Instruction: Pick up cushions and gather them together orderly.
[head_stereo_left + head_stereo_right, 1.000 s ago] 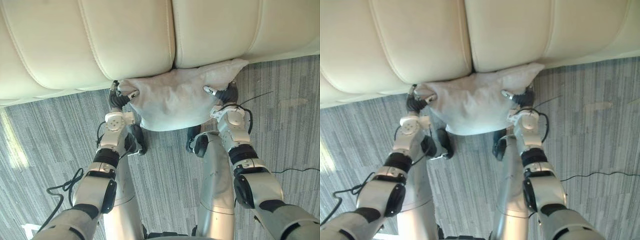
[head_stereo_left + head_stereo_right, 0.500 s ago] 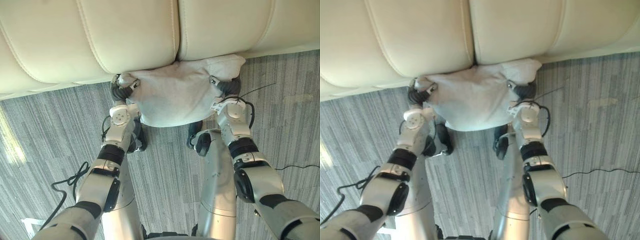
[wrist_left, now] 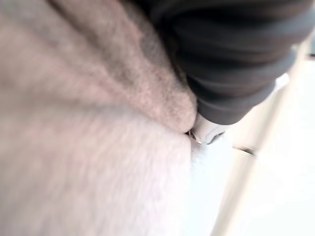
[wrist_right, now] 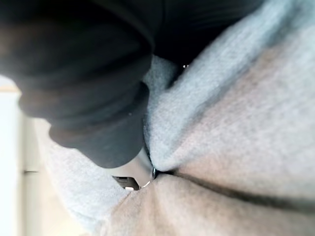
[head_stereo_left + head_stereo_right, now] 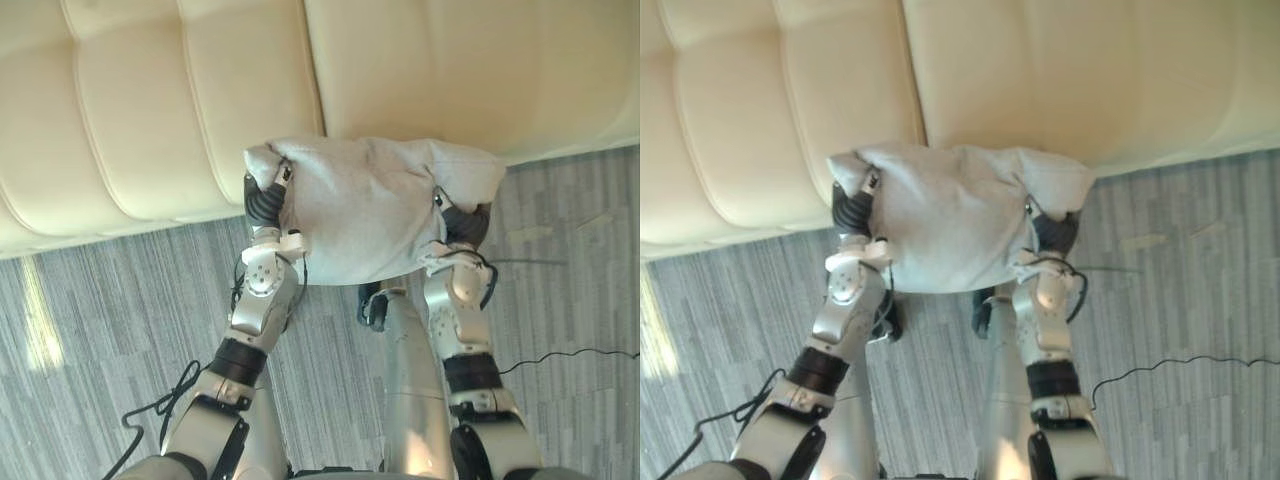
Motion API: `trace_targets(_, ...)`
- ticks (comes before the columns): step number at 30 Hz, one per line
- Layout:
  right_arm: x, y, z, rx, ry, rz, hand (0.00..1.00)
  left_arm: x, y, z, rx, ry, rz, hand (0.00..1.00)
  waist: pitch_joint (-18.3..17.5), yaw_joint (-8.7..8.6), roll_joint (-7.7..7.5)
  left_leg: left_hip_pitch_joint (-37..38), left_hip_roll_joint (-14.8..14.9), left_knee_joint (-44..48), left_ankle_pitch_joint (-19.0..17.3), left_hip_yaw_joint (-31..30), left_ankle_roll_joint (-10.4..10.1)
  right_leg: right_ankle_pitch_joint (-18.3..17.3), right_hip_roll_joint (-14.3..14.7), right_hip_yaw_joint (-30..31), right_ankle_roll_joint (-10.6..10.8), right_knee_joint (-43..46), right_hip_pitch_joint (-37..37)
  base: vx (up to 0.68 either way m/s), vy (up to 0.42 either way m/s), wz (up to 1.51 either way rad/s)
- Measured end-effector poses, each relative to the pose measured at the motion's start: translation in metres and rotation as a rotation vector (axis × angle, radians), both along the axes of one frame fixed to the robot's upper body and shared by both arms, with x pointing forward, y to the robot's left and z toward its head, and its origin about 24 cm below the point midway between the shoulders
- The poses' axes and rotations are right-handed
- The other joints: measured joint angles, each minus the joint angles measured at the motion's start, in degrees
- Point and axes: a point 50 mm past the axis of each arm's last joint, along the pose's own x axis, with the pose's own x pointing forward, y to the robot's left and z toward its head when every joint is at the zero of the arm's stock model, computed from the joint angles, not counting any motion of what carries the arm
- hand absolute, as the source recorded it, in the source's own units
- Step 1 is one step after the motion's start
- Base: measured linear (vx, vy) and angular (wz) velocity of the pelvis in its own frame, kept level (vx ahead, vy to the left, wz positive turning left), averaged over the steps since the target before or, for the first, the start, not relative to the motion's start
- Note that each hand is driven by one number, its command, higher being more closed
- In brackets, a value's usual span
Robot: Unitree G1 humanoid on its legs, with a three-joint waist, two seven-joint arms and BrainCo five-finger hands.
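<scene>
Now lifted farther over sofa seat: grey cushion, fabric pinched by left hand and right hand; placing likely next.

I see one cushion in the upper middle of the frame: pale grey soft cloth, plump and a little rumpled. It is held up off the floor, broad face toward my camera, its top edge overlapping the sofa front. The left robot hand pinches its upper left corner and the right robot hand its right edge. The cloth bunches at both grips.
</scene>
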Motion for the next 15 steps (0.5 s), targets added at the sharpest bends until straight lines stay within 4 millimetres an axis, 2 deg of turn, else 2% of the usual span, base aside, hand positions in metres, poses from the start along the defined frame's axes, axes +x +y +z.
trace_targets(2,-0.020,-0.001,-0.010,-0.011,0.003,-0.002,1.00,-0.015,0.001,-0.013,0.001,0.011,-0.020,1.00,-1.2,-0.17,-0.17,11.1,-0.8,-7.9,1.7,1.5,-0.6,1.0,0.0,-0.6,0.0,-6.7,10.4,0.19,-0.073,-0.01)
trace_targets(3,-0.026,-0.001,-0.013,-0.013,0.010,0.000,1.00,-0.019,0.001,-0.018,0.002,0.021,-0.026,1.00,-2.1,-0.16,-0.30,13.4,-1.0,-9.7,2.1,1.9,-0.7,1.2,0.0,-0.8,0.0,-8.4,12.7,0.19,-0.057,-0.01)
trace_targets(8,-0.070,-0.003,-0.035,-0.067,0.066,0.005,1.00,-0.054,0.003,-0.055,0.004,0.132,-0.061,1.00,-10.0,0.07,-0.72,32.6,-2.8,-25.0,5.6,4.7,-1.6,2.8,0.5,-1.4,0.4,-21.2,30.2,0.25,-0.021,-0.06)
trace_targets(12,-0.088,-0.006,-0.042,-0.114,0.102,0.003,1.00,-0.068,0.001,-0.066,-0.001,0.172,-0.079,1.00,-12.6,0.22,-0.55,39.6,-3.1,-29.6,6.5,5.9,-1.7,3.0,0.8,-1.4,0.5,-25.2,36.6,0.16,0.017,-0.10)
trace_targets(15,-0.098,-0.007,-0.045,-0.125,0.118,0.010,1.00,-0.073,0.001,-0.070,0.002,0.186,-0.089,1.00,-12.8,0.42,-0.18,41.1,-2.2,-26.1,6.8,5.4,-1.4,2.7,1.7,-1.2,0.4,-26.8,40.5,0.07,0.005,-0.09)
